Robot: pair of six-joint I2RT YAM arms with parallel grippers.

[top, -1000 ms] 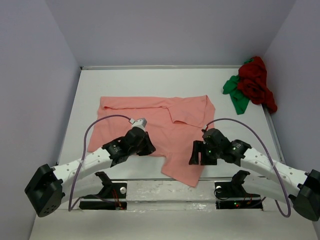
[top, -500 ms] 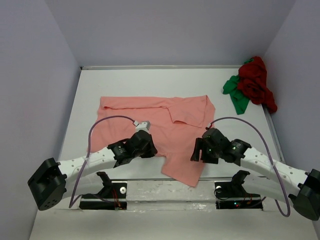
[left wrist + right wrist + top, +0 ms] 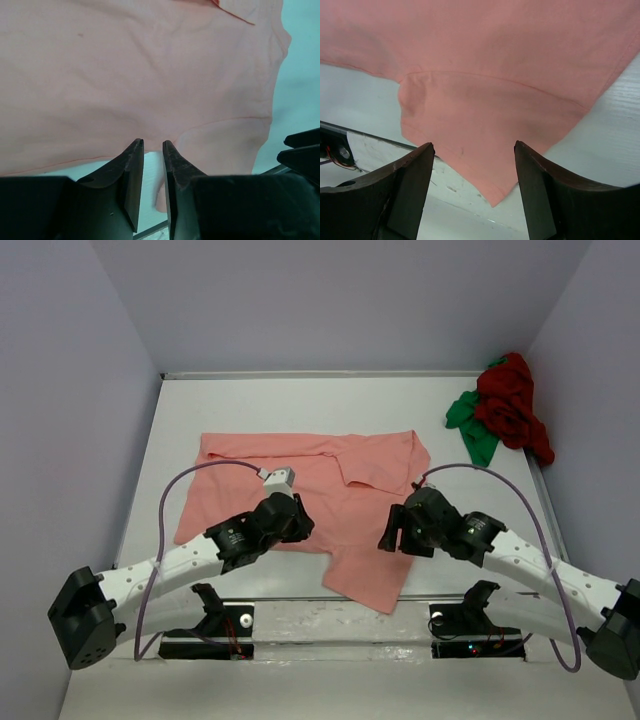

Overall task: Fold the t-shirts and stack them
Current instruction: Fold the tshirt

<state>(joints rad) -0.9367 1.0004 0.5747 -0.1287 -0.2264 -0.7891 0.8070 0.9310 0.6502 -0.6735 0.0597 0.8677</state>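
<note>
Robotics lab test cell: plain lavender walls box in a white surface ahead of the left end effector; base plates with exposed wiring sit bolted behind it.

White table, enclosed by pale lavender walls on three sides.

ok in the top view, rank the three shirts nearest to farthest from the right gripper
1. pink shirt: spread flat mid-table, directly under the right gripper.
2. green shirt: crumpled at the far right, on the near-left side of the heap.
3. red shirt: bunched in the far right corner, just beyond the green.
</note>
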